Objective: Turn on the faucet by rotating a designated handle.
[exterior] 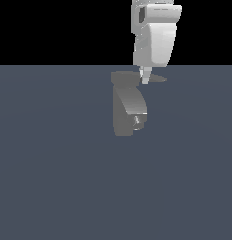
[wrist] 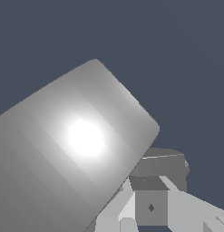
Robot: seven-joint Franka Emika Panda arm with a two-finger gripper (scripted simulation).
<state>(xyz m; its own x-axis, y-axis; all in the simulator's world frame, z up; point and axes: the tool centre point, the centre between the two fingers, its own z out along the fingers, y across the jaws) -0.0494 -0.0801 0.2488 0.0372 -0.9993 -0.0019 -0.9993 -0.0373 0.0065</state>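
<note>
- A broad, flat grey plate (wrist: pixel 77 145), tilted on a diagonal, fills most of the wrist view; it may be the faucet's top cap, but that cannot be confirmed.
- A bright glare spot sits near its middle.
- Past its lower corner lies a darker grey block (wrist: pixel 161 170).
- Pale, angular gripper parts (wrist: pixel 177 210) show at the frame's edge; their stance is unclear.
- Behind everything is a plain slate-blue floor (wrist: pixel 177 54).

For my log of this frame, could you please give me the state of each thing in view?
Faucet: upright on the floor, resting on its base.
Handle: lies flat on top, tip pointing to the exterior view's right.
Gripper: down at the handle beside the cap; open or shut cannot be told.
</note>
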